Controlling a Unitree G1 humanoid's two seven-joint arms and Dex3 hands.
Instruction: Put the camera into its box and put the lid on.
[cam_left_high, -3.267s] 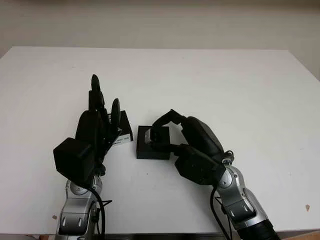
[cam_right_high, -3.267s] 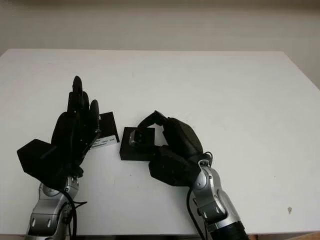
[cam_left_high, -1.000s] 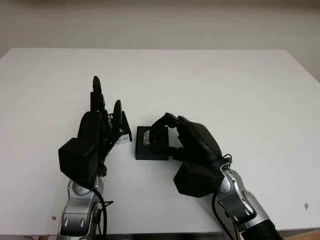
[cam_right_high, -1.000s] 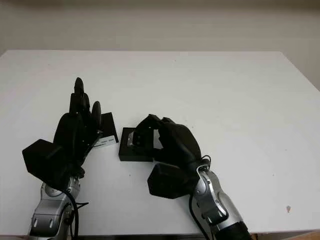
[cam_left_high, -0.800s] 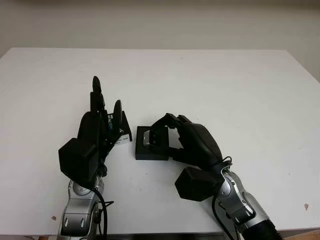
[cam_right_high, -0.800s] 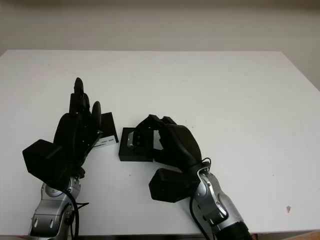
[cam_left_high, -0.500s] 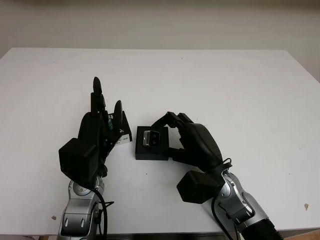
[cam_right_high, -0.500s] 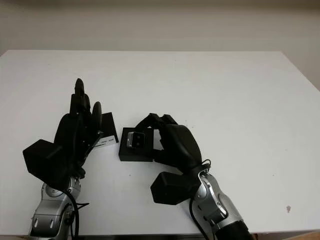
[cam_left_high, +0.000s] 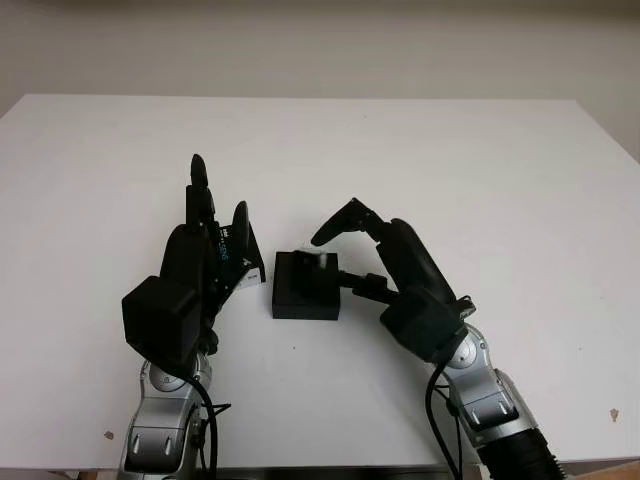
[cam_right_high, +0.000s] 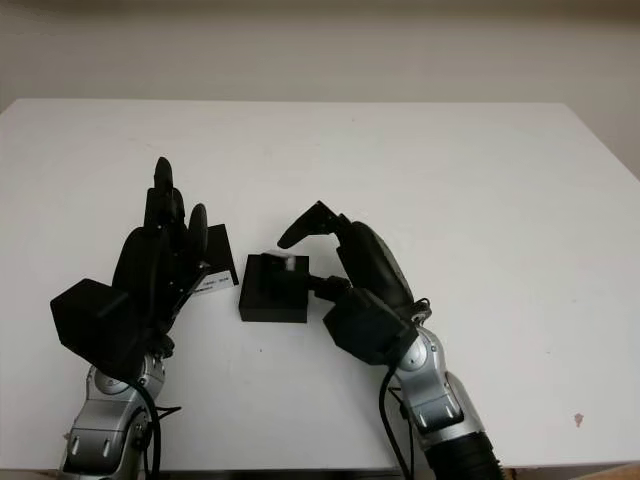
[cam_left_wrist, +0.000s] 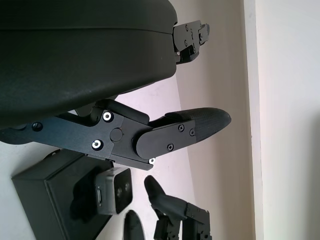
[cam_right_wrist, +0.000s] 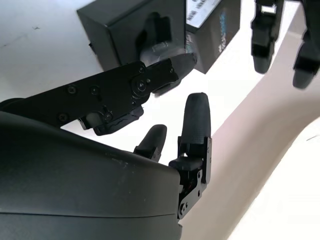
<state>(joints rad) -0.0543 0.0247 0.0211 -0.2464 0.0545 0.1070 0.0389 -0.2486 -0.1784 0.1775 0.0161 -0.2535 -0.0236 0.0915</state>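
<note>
A black box (cam_left_high: 300, 292) lies on the white table (cam_left_high: 420, 150) between my two hands. The small grey camera (cam_left_high: 321, 262) is tipped up out of the box's recess near its far right corner; in the left wrist view the camera (cam_left_wrist: 114, 190) stands partly above the box (cam_left_wrist: 50, 197). My right hand (cam_left_high: 343, 256) is open, its fingers raised over the box's right side and its thumb by the box's right wall. The black lid (cam_left_high: 249, 264) with a white label lies just left of the box, partly hidden by my open left hand (cam_left_high: 216, 222), which stands over it.
The lid's label side (cam_right_wrist: 214, 27) faces the box (cam_right_wrist: 125, 22) in the right wrist view. Wide bare table stretches behind and to both sides. The table's front edge (cam_left_high: 330, 467) runs close below both forearms.
My right hand has closed its fingers somewhat and risen a little. The left hand stays by the lid.
</note>
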